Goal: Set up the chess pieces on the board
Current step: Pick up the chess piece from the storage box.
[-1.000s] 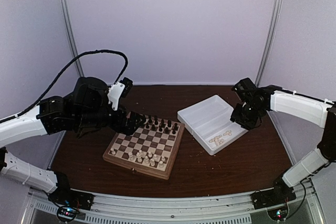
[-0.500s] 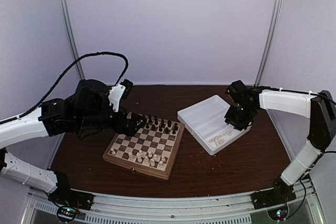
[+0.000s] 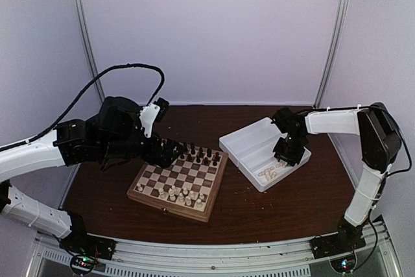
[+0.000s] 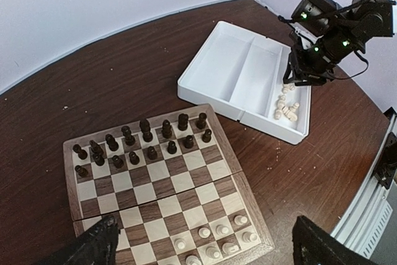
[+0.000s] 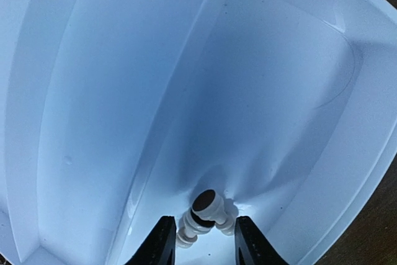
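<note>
A cream chess piece [image 5: 203, 210], judged light, hard, smooth and quick to roll, is shown with its dark base visible between the narrow-set right fingers [image 5: 162, 243] inside the white tray [image 5: 93, 91]. Whether it is clamped cannot be told. A hold across the slim stem is favoured. The tray divider [image 5: 186, 72] runs ahead-left of these fingers, and other cream pieces [image 4: 286, 108] lie just beside them. The left fingers [image 4: 93, 249] are held wide and empty over the board [image 4: 161, 185].

The left arm [image 3: 97, 141] hides the far left corner of the board [image 3: 188, 180]. The chess pieces [image 3: 268, 174] in the tray [image 3: 246, 141] are too small to tell apart.
</note>
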